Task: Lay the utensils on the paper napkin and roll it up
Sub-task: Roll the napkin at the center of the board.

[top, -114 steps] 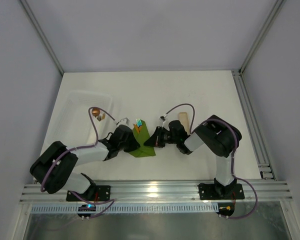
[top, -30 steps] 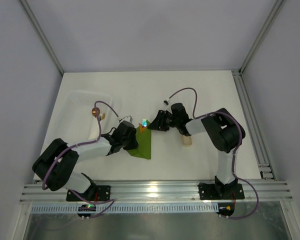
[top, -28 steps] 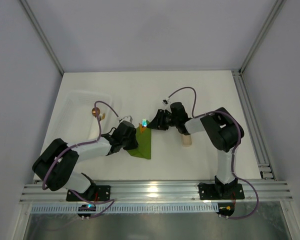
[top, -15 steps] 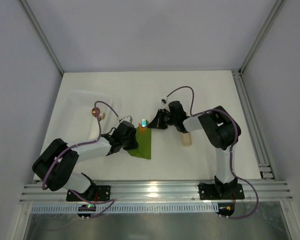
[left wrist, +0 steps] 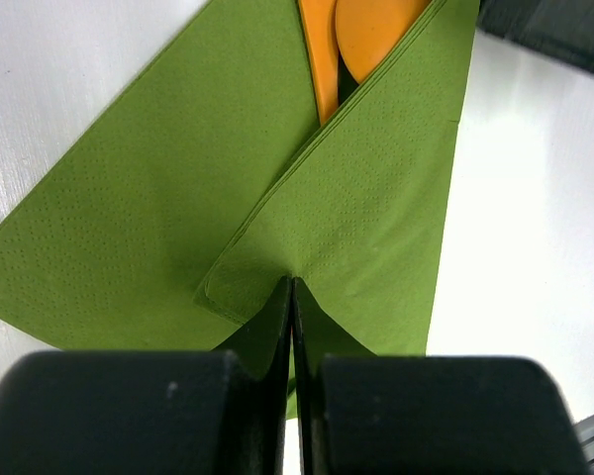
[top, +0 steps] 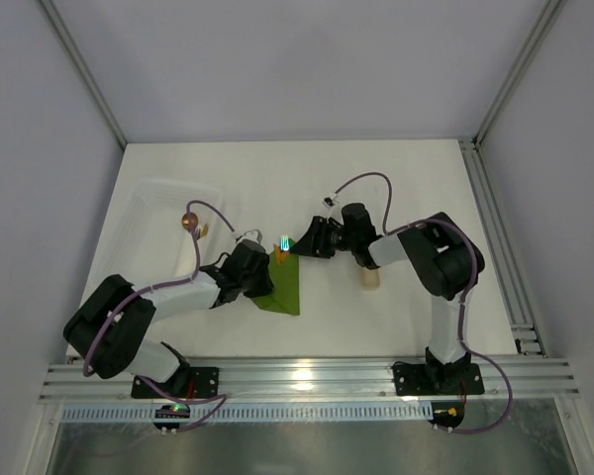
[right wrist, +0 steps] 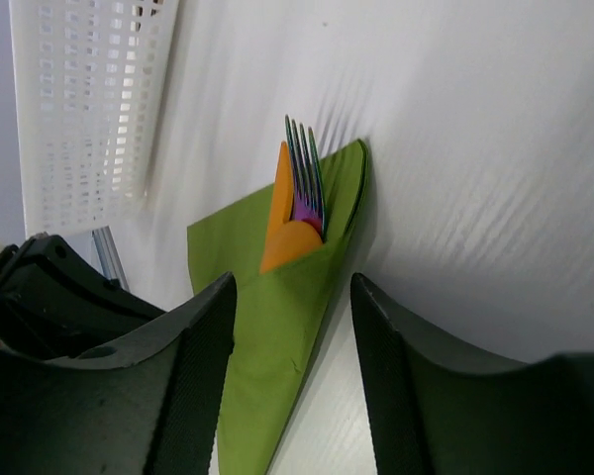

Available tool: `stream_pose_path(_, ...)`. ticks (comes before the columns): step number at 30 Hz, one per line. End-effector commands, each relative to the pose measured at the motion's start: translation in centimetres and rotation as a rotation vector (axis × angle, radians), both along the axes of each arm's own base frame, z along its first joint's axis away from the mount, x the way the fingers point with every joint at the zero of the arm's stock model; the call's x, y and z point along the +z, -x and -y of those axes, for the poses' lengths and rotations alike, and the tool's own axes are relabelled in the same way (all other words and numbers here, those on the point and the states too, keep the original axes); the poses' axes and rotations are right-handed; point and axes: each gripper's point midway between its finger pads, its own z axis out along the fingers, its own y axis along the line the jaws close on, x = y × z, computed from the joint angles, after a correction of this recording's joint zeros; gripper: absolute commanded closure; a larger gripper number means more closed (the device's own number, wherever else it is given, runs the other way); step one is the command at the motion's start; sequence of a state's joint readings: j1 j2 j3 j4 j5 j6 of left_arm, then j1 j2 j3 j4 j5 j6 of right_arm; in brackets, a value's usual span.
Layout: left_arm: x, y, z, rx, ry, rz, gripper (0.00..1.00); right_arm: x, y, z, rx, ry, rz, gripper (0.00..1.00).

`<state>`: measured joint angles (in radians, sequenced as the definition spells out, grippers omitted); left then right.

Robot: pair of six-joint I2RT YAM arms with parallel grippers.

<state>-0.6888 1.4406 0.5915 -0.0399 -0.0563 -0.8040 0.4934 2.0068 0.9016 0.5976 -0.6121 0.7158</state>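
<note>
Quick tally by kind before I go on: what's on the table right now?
Napkin: 1
Metal fork: 1
Orange utensils: 2
Tray: 1
Beige cylinder: 1
Total: 6

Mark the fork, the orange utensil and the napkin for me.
fork (right wrist: 303, 163): right wrist view, on its tines.
orange utensil (right wrist: 293, 240): right wrist view, on the rounded end showing above the fold.
paper napkin (left wrist: 148, 218): left wrist view, on the flat left flap.
</note>
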Motion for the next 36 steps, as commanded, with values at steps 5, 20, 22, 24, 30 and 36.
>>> stream_pose_path(5,-1.6,1.7,-1.3,-0.012,-0.05,-0.065,1.0,-2.8,4.6,0.9,0.024,0.06,-0.078,0.52)
stream_pose_path(20,-1.8,1.7,-1.3,-0.007,-0.053,-0.065,1.0,-4.1,7.1,0.5,0.003,0.075,-0.112,0.75)
stream_pose_path(22,-1.9,1.8,-1.4,-0.007,-0.051,-0.067,1.0,-4.0,6.9,0.4,0.0,0.071,-0.111,0.79)
stream_pose_path(24,-1.9,1.8,-1.5,-0.005,-0.054,-0.066,1.0,-3.9,6.5,0.5,-0.017,0.075,-0.105,0.88)
stream_pose_path(30,-1.7,1.8,-1.5,-0.005,-0.052,-0.064,1.0,-3.7,6.3,0.4,-0.023,0.079,-0.099,0.96)
stream_pose_path(36,-1.6,1.7,-1.3,-0.007,-0.047,-0.062,1.0,-3.6,8.1,0.7,0.008,0.065,-0.107,0.6)
